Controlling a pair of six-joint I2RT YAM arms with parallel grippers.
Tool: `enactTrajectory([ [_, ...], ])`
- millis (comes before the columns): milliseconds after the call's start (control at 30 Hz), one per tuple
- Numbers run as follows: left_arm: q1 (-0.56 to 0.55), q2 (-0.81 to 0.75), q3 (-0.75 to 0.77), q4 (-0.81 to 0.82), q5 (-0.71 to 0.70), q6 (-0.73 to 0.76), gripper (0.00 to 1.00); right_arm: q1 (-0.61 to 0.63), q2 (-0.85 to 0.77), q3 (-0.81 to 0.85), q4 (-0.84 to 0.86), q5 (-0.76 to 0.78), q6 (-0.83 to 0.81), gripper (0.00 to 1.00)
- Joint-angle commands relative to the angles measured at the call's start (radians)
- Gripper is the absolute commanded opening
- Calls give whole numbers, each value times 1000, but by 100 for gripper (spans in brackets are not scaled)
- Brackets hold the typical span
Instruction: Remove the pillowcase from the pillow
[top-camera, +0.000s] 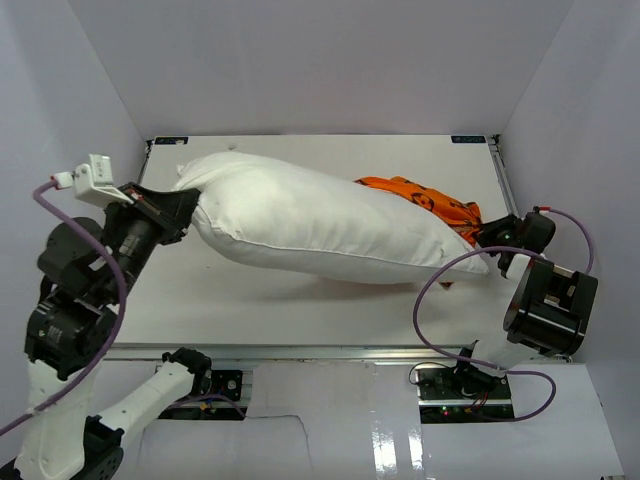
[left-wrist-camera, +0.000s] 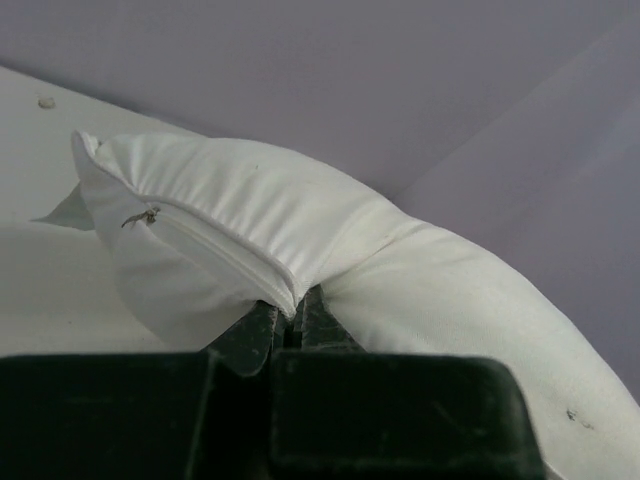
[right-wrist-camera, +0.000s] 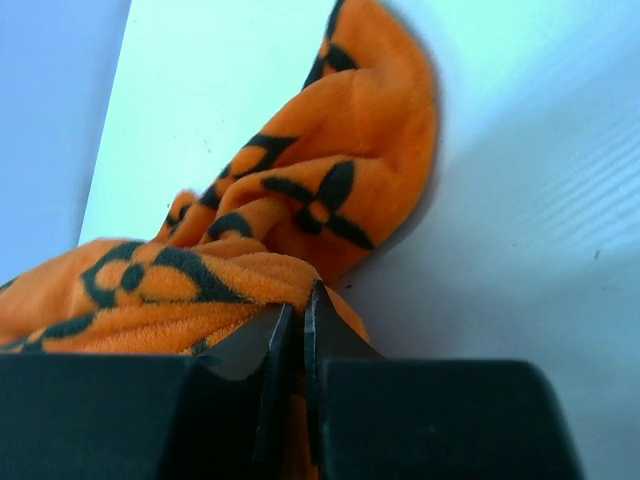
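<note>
Top external view, from the left: the left gripper (top-camera: 188, 212) is closed tight on the left end of the white pillow (top-camera: 310, 225). Its wrist camera shows the jaws pinching the seam beside the zipper (left-wrist-camera: 215, 250). The pillow stretches across the worktop (top-camera: 300, 310) towards the right, plump and bare over most of its length. At its right end the orange pillowcase (top-camera: 425, 198) lies bunched against the pillow's far side; whether any of it wraps the tip I cannot tell. The right gripper (top-camera: 492, 240) is clamped shut on a fold of that orange fabric.
</note>
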Motion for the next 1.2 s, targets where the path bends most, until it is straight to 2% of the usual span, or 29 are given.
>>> enactTrajectory([
  [0, 16, -61, -224, 319, -142, 13, 0, -25, -18, 64, 100, 7, -46, 8],
  [67, 17, -63, -355, 385, -152, 13, 0, -17, -51, 76, 77, 7, -57, 8],
  [200, 17, -18, -460, 450, -261, 51, 0, -17, -130, 67, 45, 36, -80, 8],
  [300, 17, 26, -499, 494, -312, 88, 0, -17, -176, 49, 49, 4, -66, 8],
  [400, 17, 107, -490, 518, -356, 142, 0, -17, -215, 18, 63, -26, -57, 8],
  [500, 32, 189, -428, 467, -409, 174, 0, -15, -250, -17, 66, -59, -51, 8],
  [567, 80, 276, -360, 366, -362, 124, 0, -3, -278, -45, 92, -81, -41, 8],
  [600, 122, 302, -337, 340, -267, 113, 15, 4, -287, -60, 88, -79, -43, 8],
  [667, 169, 368, -272, 281, -179, 110, 46, 20, -310, -75, 81, -85, -52, 8],
  [733, 232, 417, -220, 207, -108, 119, 68, 27, -336, -106, 86, -96, -54, 8],
  [833, 255, 442, -116, 119, -65, 175, 80, 47, -384, -138, 71, -82, -77, 8],
  [900, 255, 445, -60, 88, -29, 205, 82, 63, -413, -157, 63, -75, -97, 8],
  [933, 253, 439, -57, 85, 51, 215, 83, 69, -420, -181, 69, -75, -98, 8],
  [967, 253, 434, -54, 77, 86, 225, 92, 75, -427, -191, 74, -75, -100, 8],
  [1000, 244, 436, -54, 68, 111, 235, 94, 89, -434, -200, 74, -72, -103, 8],
  [1167, 73, 471, -132, 77, 203, 258, 97, 161, -450, -243, 86, -43, -98, 8],
])
